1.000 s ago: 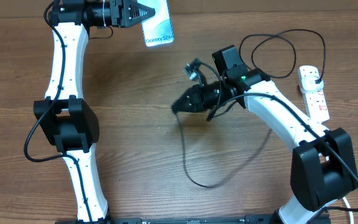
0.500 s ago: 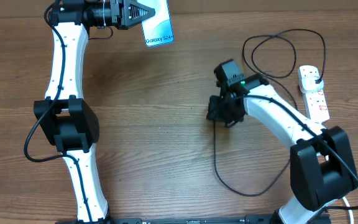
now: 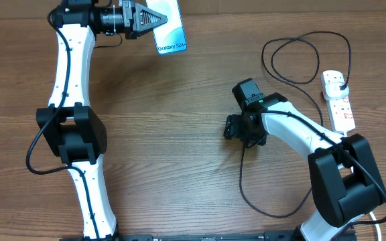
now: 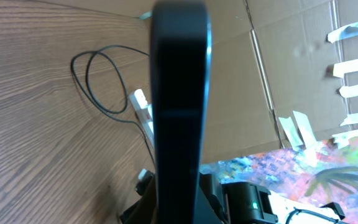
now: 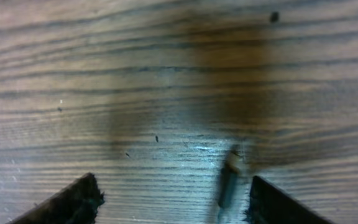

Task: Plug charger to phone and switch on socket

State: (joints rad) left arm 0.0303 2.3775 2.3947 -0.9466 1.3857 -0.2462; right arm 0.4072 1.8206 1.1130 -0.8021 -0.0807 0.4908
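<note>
My left gripper (image 3: 159, 16) is shut on the phone (image 3: 171, 31) at the table's far edge, holding it lit side up; in the left wrist view the phone (image 4: 179, 106) shows edge-on as a dark bar. My right gripper (image 3: 236, 127) points down at mid-table with its jaws open (image 5: 173, 186). The charger's connector tip (image 5: 228, 184) lies on the wood between the fingers, close to the right one, and neither finger grips it. The charger cable (image 3: 243, 184) runs toward the near edge and loops (image 3: 307, 57) back to its white plug (image 3: 340, 82) in the white socket (image 3: 341, 110).
The wooden table (image 3: 159, 154) carries both arm bases at the near edge. The left wrist view shows the cable loops (image 4: 104, 81), the socket (image 4: 143, 111), the right arm (image 4: 250, 202) and cardboard (image 4: 241, 81) behind the table.
The right gripper swung back right from mid-table, turned downward and opened, letting go of the connector tip. The cable's slack shifted right. The left gripper with the phone barely moved.
</note>
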